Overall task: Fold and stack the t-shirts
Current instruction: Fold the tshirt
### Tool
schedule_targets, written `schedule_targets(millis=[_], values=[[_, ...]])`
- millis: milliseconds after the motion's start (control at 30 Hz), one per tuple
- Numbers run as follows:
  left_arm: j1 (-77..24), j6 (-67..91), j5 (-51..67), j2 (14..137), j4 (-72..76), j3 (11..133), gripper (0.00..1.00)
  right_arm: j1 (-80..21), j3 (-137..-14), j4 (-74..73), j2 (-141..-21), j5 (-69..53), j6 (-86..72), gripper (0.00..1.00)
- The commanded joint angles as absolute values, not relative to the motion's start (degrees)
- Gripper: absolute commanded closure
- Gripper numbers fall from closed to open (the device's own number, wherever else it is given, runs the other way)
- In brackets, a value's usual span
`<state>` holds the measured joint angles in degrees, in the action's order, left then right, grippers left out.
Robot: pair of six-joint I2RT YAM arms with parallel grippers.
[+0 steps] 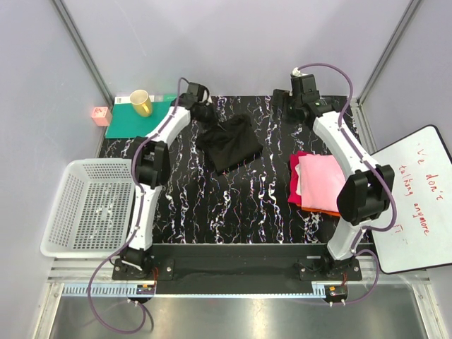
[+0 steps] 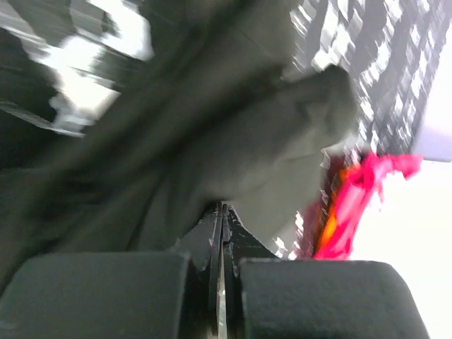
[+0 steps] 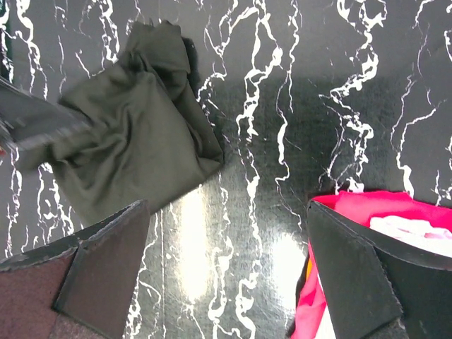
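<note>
A crumpled black t-shirt (image 1: 229, 143) lies at the middle back of the black marbled table (image 1: 240, 205). My left gripper (image 1: 203, 109) is at the shirt's far left corner. In the left wrist view its jaws (image 2: 222, 208) are pressed together with the dark cloth (image 2: 212, 127) bunched right at their tips. My right gripper (image 1: 295, 106) hangs at the back right, its wide-open fingers (image 3: 226, 212) above bare table between the black shirt (image 3: 134, 148) and the stack. That stack holds a folded pink shirt (image 1: 321, 180) on a red one (image 1: 298, 176) and an orange one (image 1: 326, 210).
A white perforated basket (image 1: 85, 205) sits on the table's left side. A green mat (image 1: 131, 116) with a yellow cup (image 1: 141, 104) and a small pink box (image 1: 100, 115) are at the back left. A whiteboard (image 1: 417, 198) leans at the right.
</note>
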<state>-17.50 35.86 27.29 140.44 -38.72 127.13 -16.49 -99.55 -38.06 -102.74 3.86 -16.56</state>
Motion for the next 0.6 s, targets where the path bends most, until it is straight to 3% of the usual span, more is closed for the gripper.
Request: schedule_targets(millis=[0, 267, 433, 567], values=[[-13.5, 35.6, 18.4, 142.1, -40.4, 131.2, 1.0, -16.0, -99.3, -37.8, -98.9, 3.4, -15.5, 0.0], [-10.4, 34.3, 23.4, 143.7, -38.7, 139.3, 1.0, -16.0, -96.3, -38.7, -98.2, 0.1, -17.1, 0.0], [-10.7, 34.4, 26.5, 130.0, -31.1, 124.1, 1.0, -16.0, -94.1, -38.4, -98.6, -3.0, -17.7, 0.0], [-11.8, 36.0, 34.3, 127.6, -29.4, 118.4, 1.0, -16.0, -94.6, -38.3, -101.7, -6.5, -19.1, 0.0]])
